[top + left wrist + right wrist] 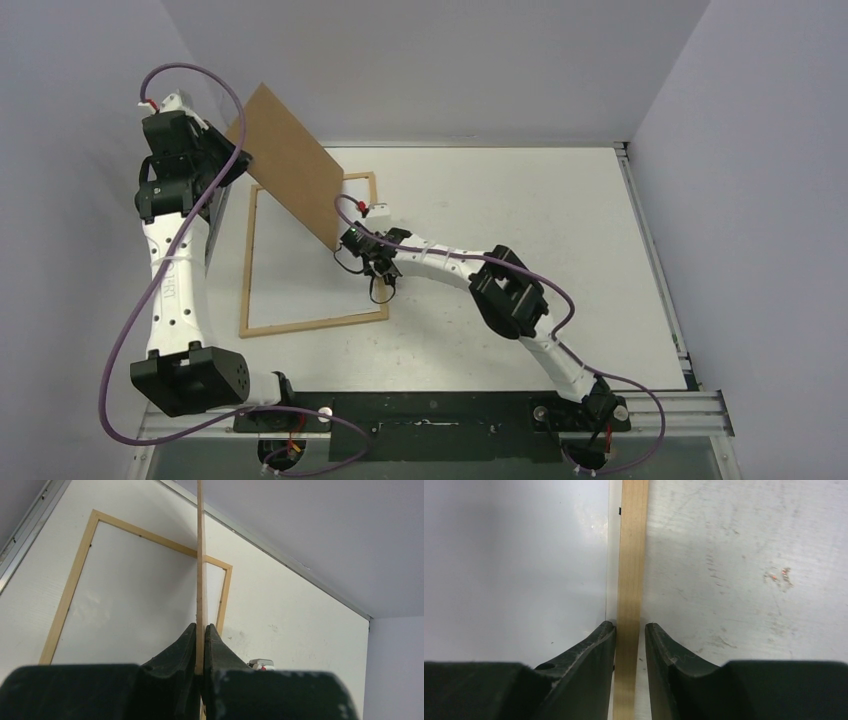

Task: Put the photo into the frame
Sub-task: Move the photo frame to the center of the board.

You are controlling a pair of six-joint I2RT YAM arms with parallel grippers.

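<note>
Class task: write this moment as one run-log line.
left claw: shut on backing board, raised | right claw: straddling frame rail, flat on table | photo: not visible

We're looking at a white table (520, 200) boxed in by plain pale grey walls (420, 60) on three sides. The tabletop's scuffed up close, with little marks and a few reddish specks (776, 575). A metal rail (655, 290) runs down its right edge, and a black strip (430, 412) sits along the near edge. Lighting's even, soft shadows.
</note>
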